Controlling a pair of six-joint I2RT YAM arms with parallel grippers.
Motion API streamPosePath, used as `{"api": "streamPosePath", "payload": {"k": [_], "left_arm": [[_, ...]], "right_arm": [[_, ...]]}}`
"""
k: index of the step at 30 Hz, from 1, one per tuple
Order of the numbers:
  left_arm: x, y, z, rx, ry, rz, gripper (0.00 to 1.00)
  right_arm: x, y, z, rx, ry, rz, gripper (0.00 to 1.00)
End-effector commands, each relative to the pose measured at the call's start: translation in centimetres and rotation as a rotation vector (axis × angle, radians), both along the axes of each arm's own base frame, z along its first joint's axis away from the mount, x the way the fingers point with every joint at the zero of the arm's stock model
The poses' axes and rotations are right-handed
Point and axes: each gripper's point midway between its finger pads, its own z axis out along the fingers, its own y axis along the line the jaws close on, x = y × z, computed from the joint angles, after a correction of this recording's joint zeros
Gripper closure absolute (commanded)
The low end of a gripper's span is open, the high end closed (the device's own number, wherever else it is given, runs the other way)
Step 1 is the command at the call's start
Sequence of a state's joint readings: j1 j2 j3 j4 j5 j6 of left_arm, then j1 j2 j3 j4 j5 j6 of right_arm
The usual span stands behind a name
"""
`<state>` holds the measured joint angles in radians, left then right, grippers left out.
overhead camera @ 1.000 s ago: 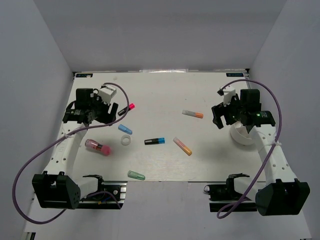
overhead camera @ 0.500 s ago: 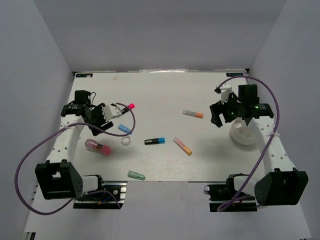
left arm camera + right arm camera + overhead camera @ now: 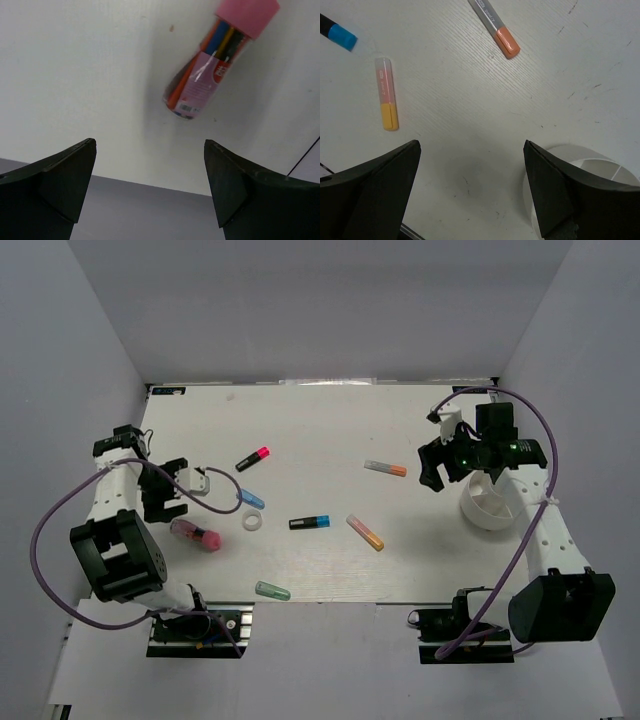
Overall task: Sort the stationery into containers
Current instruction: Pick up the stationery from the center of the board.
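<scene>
Short markers lie spread on the white table (image 3: pixel 330 420): a black and pink one (image 3: pixel 253 458), a light blue one (image 3: pixel 250 499), a white ring (image 3: pixel 252 523), a black and blue one (image 3: pixel 310 522), a pink and orange one (image 3: pixel 365 532), a grey and orange one (image 3: pixel 385 468) and a green one (image 3: pixel 272 590). A clear pink-capped tube of pens (image 3: pixel 195 534) shows in the left wrist view (image 3: pixel 210 75). My left gripper (image 3: pixel 163 502) is open and empty near the table's left edge (image 3: pixel 150 144). My right gripper (image 3: pixel 435 466) is open and empty (image 3: pixel 471 144), just left of the white cup (image 3: pixel 490 505).
The right wrist view shows the grey and orange marker (image 3: pixel 495 27), the pink and orange marker (image 3: pixel 386 95), a blue cap (image 3: pixel 340 35) and the cup's rim (image 3: pixel 580 165). Grey walls enclose the table on three sides. Purple cables loop beside both arms.
My left arm has swung left and toward the table's left edge, away from the black and pink marker. My right gripper has shifted slightly away from the cup. The markers have not moved.
</scene>
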<state>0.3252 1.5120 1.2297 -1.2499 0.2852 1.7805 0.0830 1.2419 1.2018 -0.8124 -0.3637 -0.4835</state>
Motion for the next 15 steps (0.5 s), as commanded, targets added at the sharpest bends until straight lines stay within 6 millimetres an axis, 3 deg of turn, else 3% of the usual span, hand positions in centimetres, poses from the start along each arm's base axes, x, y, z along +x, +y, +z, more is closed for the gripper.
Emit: {"api": "streamPosePath", "payload": {"k": [1,15], "left_arm": [[-1.6,-1.0,0.2,-0.031,-0.022,-0.168,0.02],[-1.8,-4.2,-3.2,-0.155,-0.151,-0.333,0.02]], "right_arm": [[0.4,0.5,0.9,0.008,-0.021,0.03,0.11],[0.5,0.1,0.2,-0.014,0.001,0.023,0.11]]}}
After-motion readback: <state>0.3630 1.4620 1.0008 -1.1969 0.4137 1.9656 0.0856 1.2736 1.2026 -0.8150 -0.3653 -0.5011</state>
